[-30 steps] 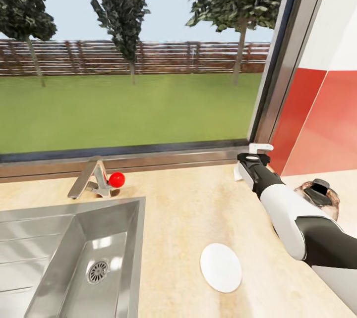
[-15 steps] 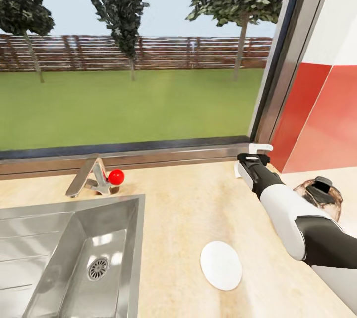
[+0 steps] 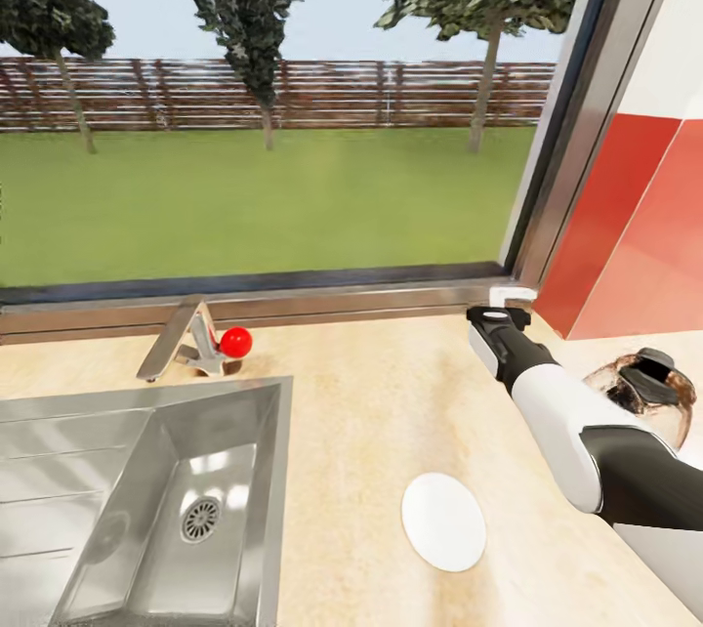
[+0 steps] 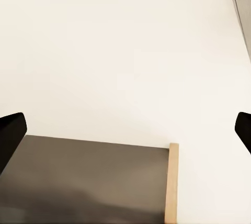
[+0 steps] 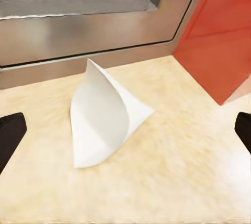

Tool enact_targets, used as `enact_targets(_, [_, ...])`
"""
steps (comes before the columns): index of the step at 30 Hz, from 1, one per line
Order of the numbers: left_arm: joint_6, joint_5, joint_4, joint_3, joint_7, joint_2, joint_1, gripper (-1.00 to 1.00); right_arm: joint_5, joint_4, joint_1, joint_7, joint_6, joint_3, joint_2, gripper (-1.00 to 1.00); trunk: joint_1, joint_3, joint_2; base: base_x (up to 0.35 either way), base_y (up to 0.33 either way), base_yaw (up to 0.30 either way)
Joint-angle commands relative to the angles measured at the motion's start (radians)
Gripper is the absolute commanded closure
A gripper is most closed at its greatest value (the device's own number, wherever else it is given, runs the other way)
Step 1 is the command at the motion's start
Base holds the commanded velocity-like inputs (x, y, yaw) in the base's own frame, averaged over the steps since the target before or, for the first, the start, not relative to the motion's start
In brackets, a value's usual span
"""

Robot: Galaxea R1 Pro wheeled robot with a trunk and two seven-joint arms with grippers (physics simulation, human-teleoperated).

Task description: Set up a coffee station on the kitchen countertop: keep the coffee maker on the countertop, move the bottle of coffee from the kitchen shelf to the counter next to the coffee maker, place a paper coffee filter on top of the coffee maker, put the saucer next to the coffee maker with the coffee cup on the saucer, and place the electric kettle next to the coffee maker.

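right pincer (image 3: 500,307) spread wide over a folded white paper coffee filter (image 5: 104,116) at the back of the pale beige wood-look worktop (image 3: 371,412).
the filter lies on the worktop by the window frame, untouched between the tips. the flat round white saucer (image 3: 444,521) sits nearer, right of the steel sink (image 3: 146,500); the clear glass electric kettle (image 3: 649,393) stands beside the right arm. left pincer (image 4: 125,130) is also spread, empty.

No lettering, label, brand mark or number can be read anywhere in these views: the white saucer (image 3: 443,521), the glass electric kettle (image 3: 646,394), the folded paper coffee filter (image 5: 103,114) and the pale table (image 3: 381,412) by the window carry plain, unmarked surfaces, and the red wall panel (image 3: 635,246) bears no sign.
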Motion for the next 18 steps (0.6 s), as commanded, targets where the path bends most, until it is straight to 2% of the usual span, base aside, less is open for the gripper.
enact_targets(1, [-0.006,0.003,0.002,0.000,0.001,0.000,-0.001,-1.00,0.000,0.007,-0.001,-0.003,0.007,0.003,0.000,-1.00,0.001,-0.003,-0.002,0.000,0.000,0.091])
enact_targets(18, [-0.007,0.003,0.002,0.000,0.001,-0.001,-0.001,-1.00,0.001,0.047,-0.001,-0.003,-0.032,0.003,-0.009,-1.00,0.001,-0.030,-0.002,0.000,0.000,0.091])
